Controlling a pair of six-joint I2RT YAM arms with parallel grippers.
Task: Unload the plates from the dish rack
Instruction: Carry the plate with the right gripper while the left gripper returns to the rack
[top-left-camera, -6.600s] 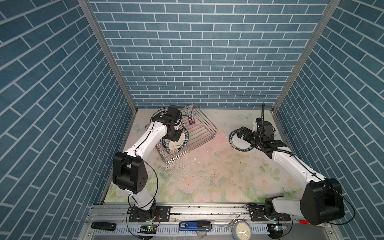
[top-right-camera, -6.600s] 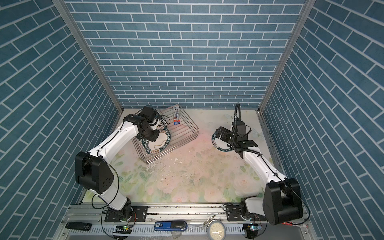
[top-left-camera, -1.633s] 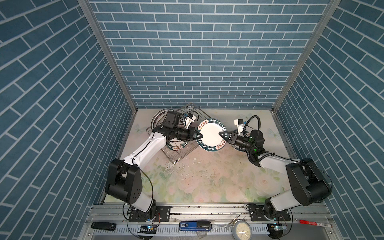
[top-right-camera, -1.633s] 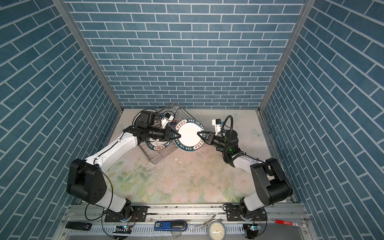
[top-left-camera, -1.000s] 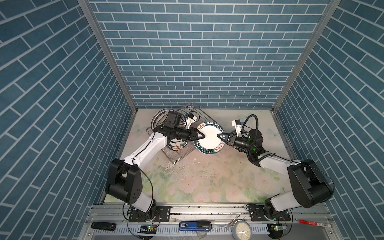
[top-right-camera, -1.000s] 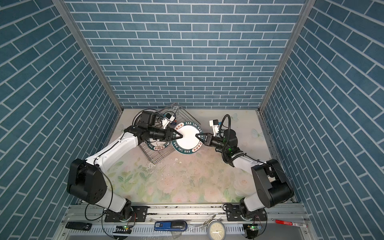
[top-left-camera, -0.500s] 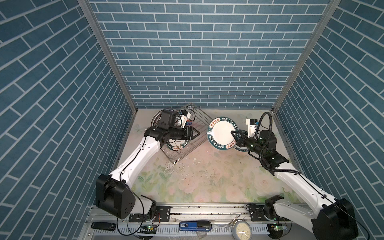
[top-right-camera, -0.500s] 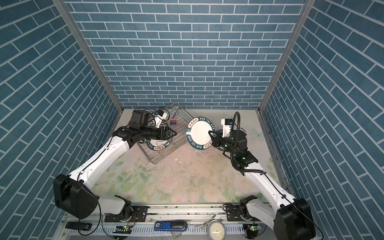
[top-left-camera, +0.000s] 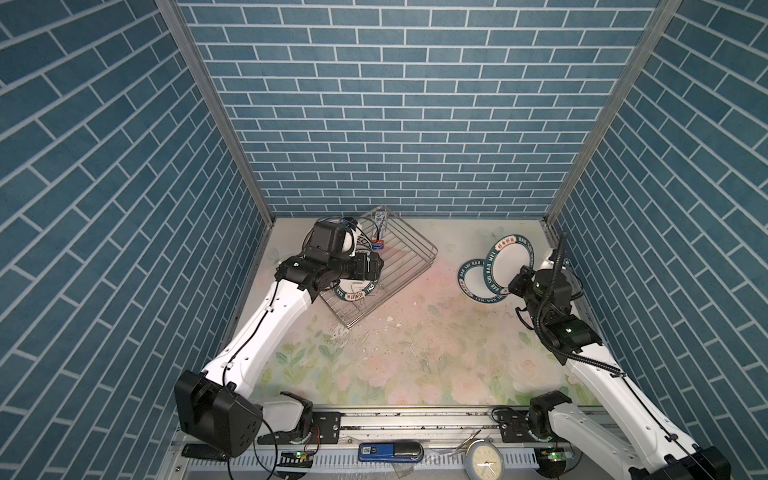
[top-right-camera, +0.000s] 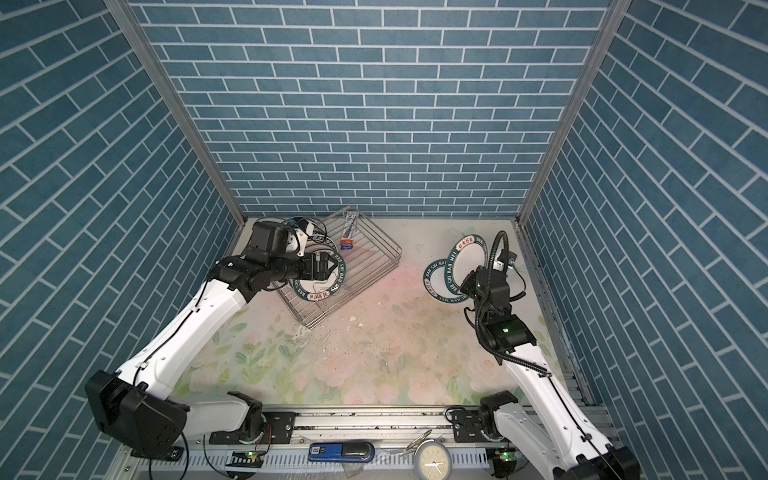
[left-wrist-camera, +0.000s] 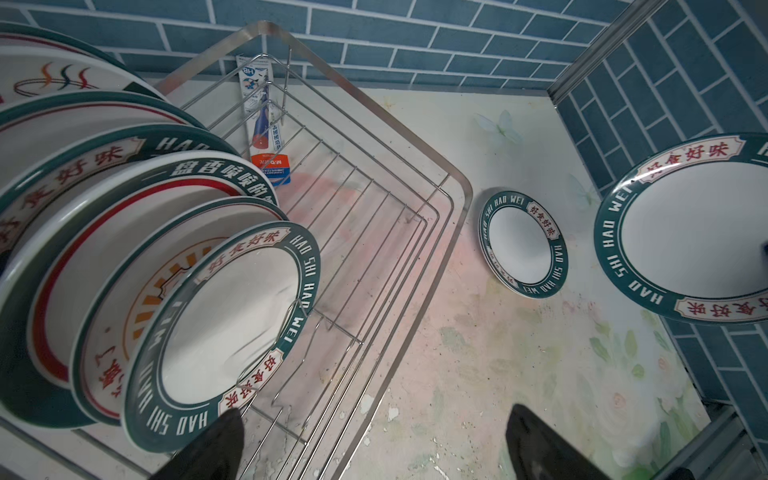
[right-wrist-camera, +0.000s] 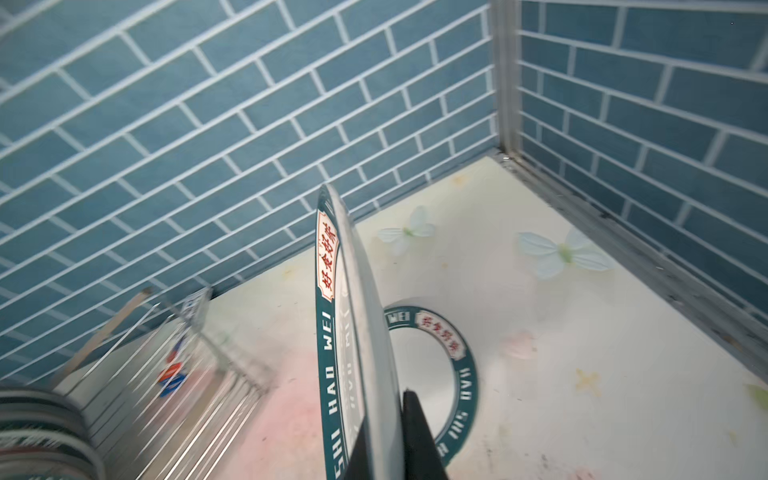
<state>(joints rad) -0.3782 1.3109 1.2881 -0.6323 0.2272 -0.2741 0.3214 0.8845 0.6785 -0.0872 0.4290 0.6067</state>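
Clamping plate (top-left-camera: 506, 261) upright, face toward dish rack (top-left-camera: 400, 269)

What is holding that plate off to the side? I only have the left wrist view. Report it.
Observer: The right gripper is shut on the rim of the held plate; its wrist view shows the pinch.
Operator: Now tell me where it hangs.
Observer: In both top views it hangs over the plate on the table and hides part of it. I cannot tell whether they touch.
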